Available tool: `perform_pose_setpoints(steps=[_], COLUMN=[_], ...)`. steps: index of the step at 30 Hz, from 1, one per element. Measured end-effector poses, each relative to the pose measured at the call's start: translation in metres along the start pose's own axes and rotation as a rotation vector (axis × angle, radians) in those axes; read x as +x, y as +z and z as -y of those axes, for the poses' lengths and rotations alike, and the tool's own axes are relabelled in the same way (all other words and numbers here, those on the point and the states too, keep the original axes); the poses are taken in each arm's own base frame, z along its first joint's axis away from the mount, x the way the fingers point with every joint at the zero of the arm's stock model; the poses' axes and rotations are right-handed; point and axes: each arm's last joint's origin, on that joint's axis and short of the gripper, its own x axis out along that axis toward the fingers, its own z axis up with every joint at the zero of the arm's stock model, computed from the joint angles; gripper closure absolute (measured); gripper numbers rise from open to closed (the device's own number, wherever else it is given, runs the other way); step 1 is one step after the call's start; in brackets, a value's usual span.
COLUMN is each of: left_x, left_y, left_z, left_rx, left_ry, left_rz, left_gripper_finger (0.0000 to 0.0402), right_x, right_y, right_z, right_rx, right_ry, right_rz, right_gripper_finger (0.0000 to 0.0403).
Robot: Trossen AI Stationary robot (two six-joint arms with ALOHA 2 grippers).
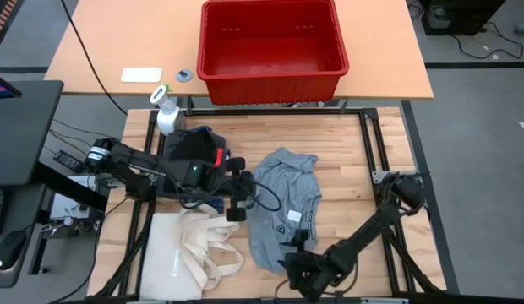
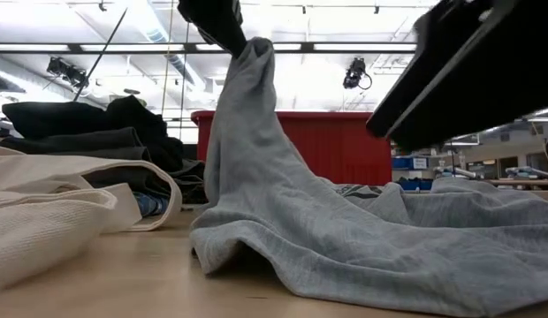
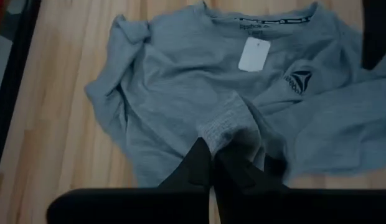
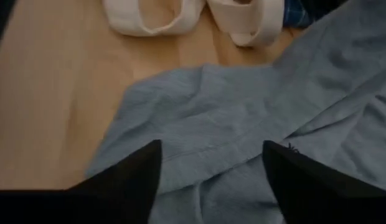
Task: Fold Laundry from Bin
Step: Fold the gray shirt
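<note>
Pinching limp grey shirt (image 3: 180, 93) cuff in left gripper (image 3: 211, 163); right gripper (image 4: 211, 165) spread over shoulder; best held by edges.

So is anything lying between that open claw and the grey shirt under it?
Nothing visible does. The right gripper hangs with fingers apart directly over the grey shirt; the tote bag lies beside it.

A lab: ceiling strip lights (image 2: 283, 46), framed workbench (image 1: 346, 143), cables.
</note>
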Motion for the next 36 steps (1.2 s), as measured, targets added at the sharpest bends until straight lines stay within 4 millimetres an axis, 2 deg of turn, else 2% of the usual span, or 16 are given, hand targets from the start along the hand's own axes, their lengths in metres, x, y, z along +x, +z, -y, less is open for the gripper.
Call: perform_pose_setpoints(steps=[4,7,10,15,18,21,25,28,29,32,36], left_x=[0.000,0.000,0.000,0.000,-0.001,-0.001,-0.002,-0.010,-0.015,-0.034,-0.060], left_y=[-0.004,-0.007,-0.008,-0.008,-0.009,-0.010,-0.009,-0.008,-0.007,-0.008,-0.010], left_z=[-0.002,-0.002,-0.002,-0.001,0.000,0.000,0.005,0.022,0.028,0.042,0.057], left_rx=[0.002,0.007,0.005,-0.004,0.000,-0.002,0.028,0.147,0.175,0.238,0.283], left_ry=[0.007,0.009,0.010,0.010,0.008,0.008,-0.027,-0.176,-0.228,-0.321,-0.422], left_rz=[-0.044,-0.069,-0.079,-0.082,-0.087,-0.095,-0.087,-0.047,-0.024,0.037,0.114], left_gripper_finger=[0.0393,0.0393,0.0393,0.0393,0.0393,0.0393,0.0393,0.0393,0.0393,0.0393,0.0392], right_x=[0.015,0.020,0.030,0.050,0.052,0.053,0.053,0.050,0.047,0.029,-0.027], right_y=[0.000,0.003,-0.002,-0.023,-0.028,-0.033,-0.035,-0.037,-0.036,-0.031,0.004], right_z=[0.006,0.011,0.014,0.018,0.019,0.020,0.022,0.021,0.021,0.021,0.026], right_rx=[0.072,0.134,0.171,0.193,0.173,0.162,0.125,0.088,0.066,0.030,0.043], right_ry=[-0.026,-0.016,-0.004,0.003,-0.011,-0.014,-0.028,-0.028,-0.018,0.030,0.125], right_rz=[-0.019,-0.037,-0.051,-0.088,-0.086,-0.095,-0.103,-0.117,-0.121,-0.148,-0.080], right_gripper_finger=[0.0070,0.0045,0.0044,0.0071,0.0102,0.0157,0.0271,0.0369,0.0381,0.0380,0.0389])
